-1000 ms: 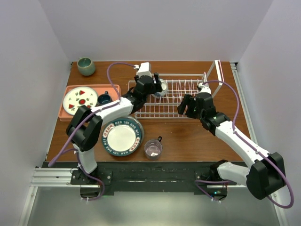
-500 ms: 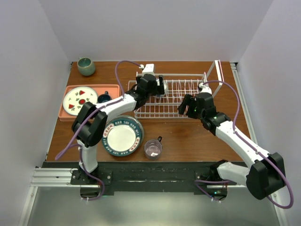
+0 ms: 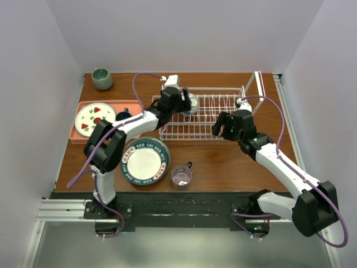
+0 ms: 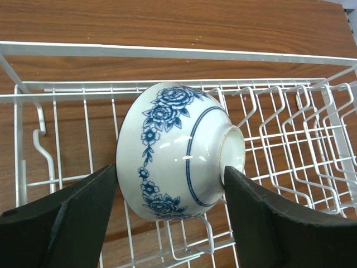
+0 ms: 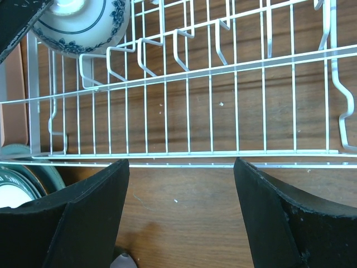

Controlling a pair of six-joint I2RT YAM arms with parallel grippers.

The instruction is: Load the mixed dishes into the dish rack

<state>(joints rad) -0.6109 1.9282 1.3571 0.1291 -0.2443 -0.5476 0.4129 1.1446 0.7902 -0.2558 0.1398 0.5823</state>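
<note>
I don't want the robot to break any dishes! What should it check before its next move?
1. Small blue-and-white patterned bowl lies on its side inside the white wire dish rack: ok.
2. Left fingers clear of the bowl: cannot tell; they sit close against both its sides.
3. Right fingers open and empty, above the rack's near rail: ok.
4. Rack prongs beside the bowl free for more dishes: ok.
5. Clear pinkish glass mug upright on the brown wooden table, nothing on it: ok.

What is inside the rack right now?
Only the bowl, on its side at the left end of the rack, between the fingers of the left gripper. Other slots in view are bare. The left arm covers part of that end from above.
</note>
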